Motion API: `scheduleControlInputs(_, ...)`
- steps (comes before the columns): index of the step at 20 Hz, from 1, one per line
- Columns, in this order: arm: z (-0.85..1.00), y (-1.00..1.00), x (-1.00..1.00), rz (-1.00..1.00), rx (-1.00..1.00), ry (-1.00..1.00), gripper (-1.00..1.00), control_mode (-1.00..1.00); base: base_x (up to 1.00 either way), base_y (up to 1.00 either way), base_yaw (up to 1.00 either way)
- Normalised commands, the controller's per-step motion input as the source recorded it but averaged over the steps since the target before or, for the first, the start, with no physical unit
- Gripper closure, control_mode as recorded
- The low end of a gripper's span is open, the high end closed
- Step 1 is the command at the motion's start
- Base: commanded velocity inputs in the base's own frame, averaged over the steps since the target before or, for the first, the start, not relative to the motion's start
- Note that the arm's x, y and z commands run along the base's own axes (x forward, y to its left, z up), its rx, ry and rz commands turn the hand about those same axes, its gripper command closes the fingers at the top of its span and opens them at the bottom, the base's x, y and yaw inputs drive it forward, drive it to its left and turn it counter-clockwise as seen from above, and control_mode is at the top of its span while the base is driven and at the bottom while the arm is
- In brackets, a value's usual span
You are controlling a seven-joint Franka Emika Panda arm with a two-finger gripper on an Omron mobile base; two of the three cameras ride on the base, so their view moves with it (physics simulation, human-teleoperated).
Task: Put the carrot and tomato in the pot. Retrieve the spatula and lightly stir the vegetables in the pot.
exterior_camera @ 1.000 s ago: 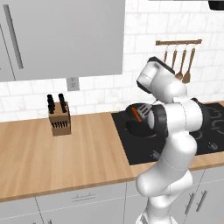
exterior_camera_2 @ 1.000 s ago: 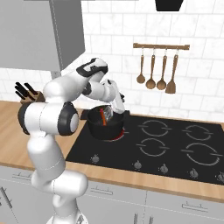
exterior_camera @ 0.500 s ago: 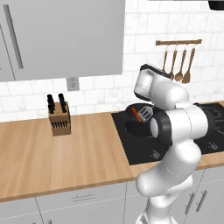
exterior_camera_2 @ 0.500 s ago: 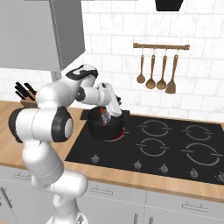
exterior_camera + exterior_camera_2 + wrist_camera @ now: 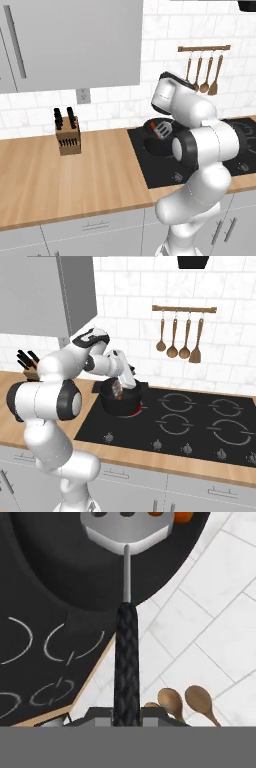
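Wooden spoons (image 5: 180, 338) hang beyond the pot (image 5: 119, 399); knife block (image 5: 67, 137) apparently left.

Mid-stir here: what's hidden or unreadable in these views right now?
- Tomato: no view shows it. The spatula head and the top edge of the hand view cover most of the pot's inside.
- Carrot: an orange sliver, cut off by the hand view's top edge.
- Claw fingertips: just showing on either side of the handle.
- Pot contents, right base view: only partly visible.

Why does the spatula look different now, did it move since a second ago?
Yes. The spatula has swung in the pot: its head sat further right in the pot; now it is slightly further left, toward the knife block.
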Motion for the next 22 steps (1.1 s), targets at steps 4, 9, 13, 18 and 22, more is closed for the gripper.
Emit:
scheduleControlInputs(4,0.02,0.4,0.13,-0.06,0.0,0.09,1.0,-1.0,0.0,0.0,0.0)
scheduleControlInputs(9,-0.31,0.05,0.13,-0.09,0.0,0.13,1.0,-1.0,0.0,0.0,0.0)
scheduleControlInputs(13,-0.32,0.02,0.08,-0.09,-0.04,0.04,1.0,-1.0,0.0,0.0,0.0)
scheduleControlInputs(18,-0.04,0.0,0.0,-0.15,-0.24,-0.03,1.0,-1.0,0.0,0.0,0.0)
scheduleControlInputs(22,0.0,0.03,0.0,-0.19,-0.42,-0.1,1.0,-1.0,0.0,0.0,0.0)
